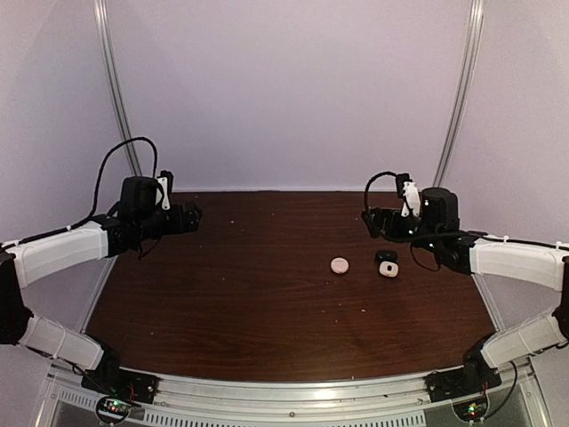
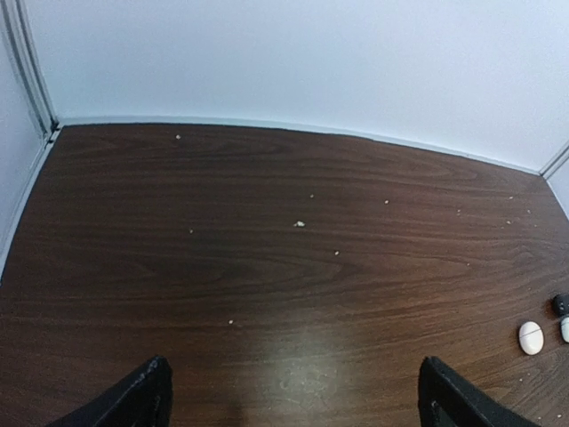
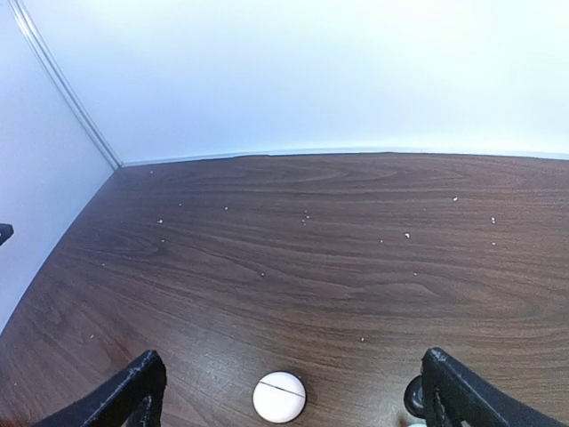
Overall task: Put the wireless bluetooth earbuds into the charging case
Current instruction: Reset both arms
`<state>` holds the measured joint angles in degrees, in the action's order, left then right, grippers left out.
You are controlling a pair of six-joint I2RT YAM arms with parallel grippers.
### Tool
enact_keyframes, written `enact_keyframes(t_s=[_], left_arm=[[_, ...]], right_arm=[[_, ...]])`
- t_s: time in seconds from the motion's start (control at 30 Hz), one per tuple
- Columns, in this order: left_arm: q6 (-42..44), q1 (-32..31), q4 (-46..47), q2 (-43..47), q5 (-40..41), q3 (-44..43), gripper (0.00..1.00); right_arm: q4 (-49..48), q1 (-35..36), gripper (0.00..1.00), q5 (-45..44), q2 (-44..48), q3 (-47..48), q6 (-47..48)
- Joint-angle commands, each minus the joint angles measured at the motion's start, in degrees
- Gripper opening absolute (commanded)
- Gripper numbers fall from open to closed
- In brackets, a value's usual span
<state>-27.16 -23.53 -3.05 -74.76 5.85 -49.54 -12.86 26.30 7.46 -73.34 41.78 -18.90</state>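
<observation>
Dim overhead view; wrist views brighter, fisheye-warped.

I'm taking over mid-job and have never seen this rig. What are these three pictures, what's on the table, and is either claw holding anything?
Two robot arms, each ending in a two-finger gripper. The wide picture looks down from above and behind them; the other two come from wrist cameras. On the brown wooden table lie a round pale closed case, a small black piece and a small white piece, near the right gripper. Both it and the left gripper are open, holding nothing.
</observation>
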Motion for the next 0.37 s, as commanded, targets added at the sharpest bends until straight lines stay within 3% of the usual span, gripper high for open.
enact_keyframes(t_s=[0.0,0.2,0.33], left_arm=[[-2.5,0.3,2.6,1.7,0.6,4.1,0.98],[-5.2,0.3,8.4,1.7,-1.8,11.1,0.98],[-5.3,0.3,8.6,0.2,-2.1,10.9,0.98]], right_arm=[[-6.5,-0.4,1.00,-4.8,0.8,-6.2,-2.3],[-11.1,-0.4,1.00,-6.3,-0.6,-10.7,-3.9],[-12.3,-0.4,1.00,-5.9,-0.7,-11.5,-3.4]])
